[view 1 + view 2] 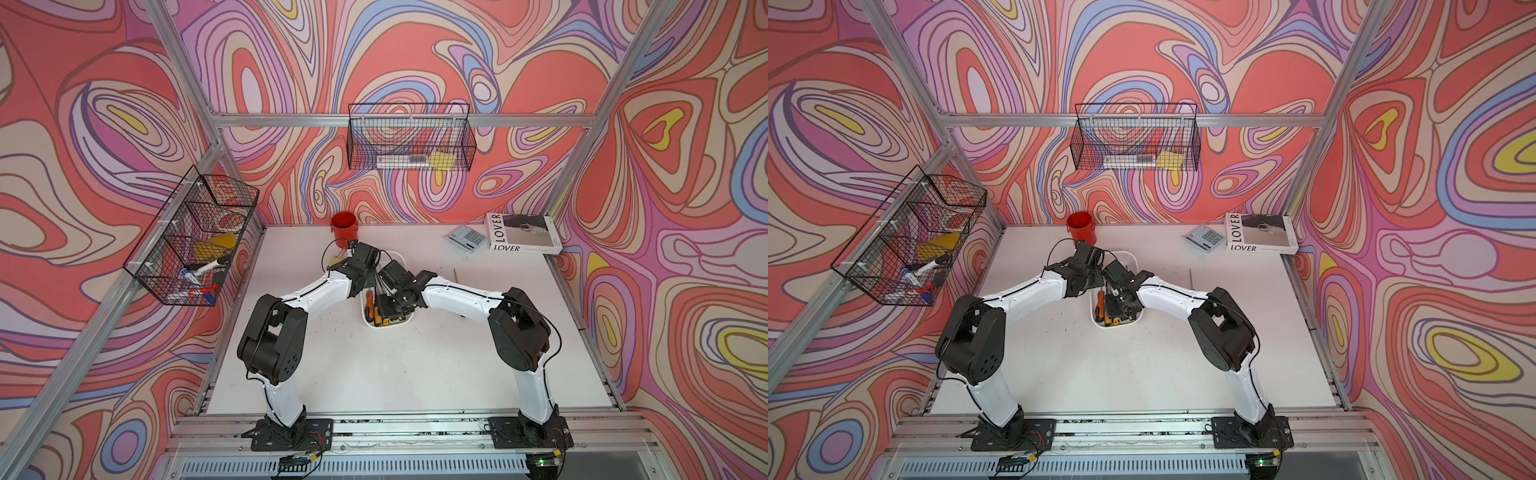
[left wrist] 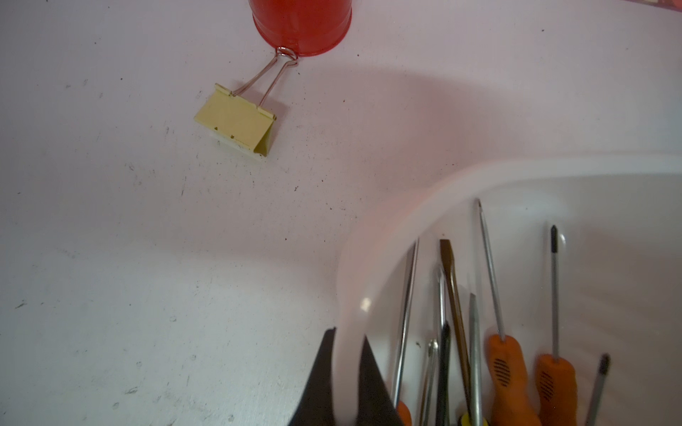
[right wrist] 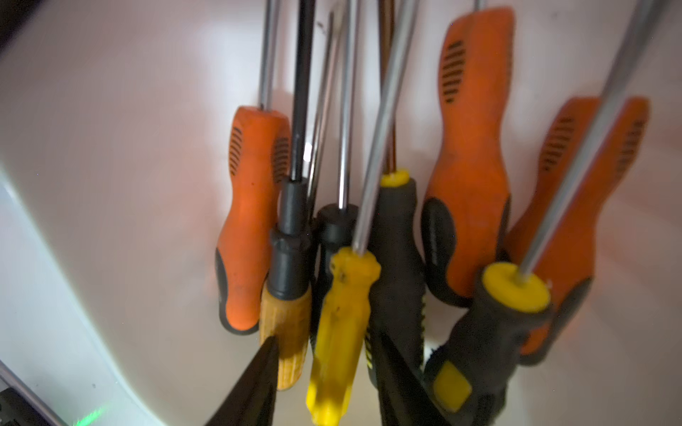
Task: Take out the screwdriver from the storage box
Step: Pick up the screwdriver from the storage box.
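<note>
Inside the box [image 3: 110,166], my right tool [image 3: 321,333] straddles the yellow screwdriver [image 3: 347,295], half-open and not yet gripping. Left tool [image 2: 347,333] clamps the box, so I should close squarely, then lift straight.

Frame centre: both arms bend inward over the white storage box [image 1: 386,325]. Right gripper [image 1: 390,309] is down among orange-handled screwdrivers [image 1: 368,300]. Red cup [image 1: 344,230] just above. Book [image 1: 523,233] and calculator [image 1: 467,239] at the table's upper right.
</note>
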Robot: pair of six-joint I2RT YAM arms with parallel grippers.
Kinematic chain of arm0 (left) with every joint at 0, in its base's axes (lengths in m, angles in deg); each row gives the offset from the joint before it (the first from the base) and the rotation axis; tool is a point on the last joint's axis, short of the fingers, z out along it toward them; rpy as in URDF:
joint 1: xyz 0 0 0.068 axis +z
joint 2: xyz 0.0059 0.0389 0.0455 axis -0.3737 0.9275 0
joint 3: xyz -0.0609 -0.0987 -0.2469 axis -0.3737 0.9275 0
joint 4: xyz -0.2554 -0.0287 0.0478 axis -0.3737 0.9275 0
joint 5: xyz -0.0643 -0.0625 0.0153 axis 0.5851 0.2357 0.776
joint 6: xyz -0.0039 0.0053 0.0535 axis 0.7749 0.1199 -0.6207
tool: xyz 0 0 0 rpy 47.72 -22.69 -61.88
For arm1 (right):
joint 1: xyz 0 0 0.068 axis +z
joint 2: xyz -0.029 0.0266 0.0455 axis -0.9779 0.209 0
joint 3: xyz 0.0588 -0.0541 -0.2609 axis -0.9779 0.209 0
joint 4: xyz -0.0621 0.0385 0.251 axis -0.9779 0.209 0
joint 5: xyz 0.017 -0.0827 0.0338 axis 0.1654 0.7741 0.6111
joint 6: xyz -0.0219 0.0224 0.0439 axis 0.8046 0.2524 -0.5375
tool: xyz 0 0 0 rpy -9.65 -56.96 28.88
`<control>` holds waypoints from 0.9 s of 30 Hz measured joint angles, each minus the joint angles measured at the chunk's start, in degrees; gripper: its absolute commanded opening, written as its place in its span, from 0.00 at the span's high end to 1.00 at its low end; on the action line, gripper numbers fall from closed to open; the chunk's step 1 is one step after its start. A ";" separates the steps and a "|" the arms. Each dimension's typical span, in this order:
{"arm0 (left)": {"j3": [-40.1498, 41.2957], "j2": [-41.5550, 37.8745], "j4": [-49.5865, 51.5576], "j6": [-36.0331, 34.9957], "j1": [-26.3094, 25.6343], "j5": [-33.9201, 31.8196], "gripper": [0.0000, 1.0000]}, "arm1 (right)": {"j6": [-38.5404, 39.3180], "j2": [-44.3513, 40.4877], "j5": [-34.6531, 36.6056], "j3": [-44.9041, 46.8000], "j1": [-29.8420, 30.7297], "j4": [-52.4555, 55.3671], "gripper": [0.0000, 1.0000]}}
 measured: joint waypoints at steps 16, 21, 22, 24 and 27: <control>0.02 0.00 0.00 0.00 0.04 -0.44 1.00 | -2.29 0.09 3.26 0.28 0.59 -0.09 0.95; 0.02 0.00 -0.04 0.15 0.04 -0.42 1.00 | -2.49 -0.35 4.26 0.81 0.63 -0.35 0.66; 0.02 0.00 -0.04 0.15 0.04 -0.42 1.00 | -2.29 -0.22 4.72 0.66 0.63 0.24 0.61; 0.02 0.00 -0.04 0.15 0.04 -0.28 1.00 | -2.32 0.37 5.25 0.42 0.59 0.92 0.61; 0.02 -0.02 -0.02 0.17 0.04 -0.44 1.00 | -2.58 0.68 6.16 -0.20 0.66 1.57 0.67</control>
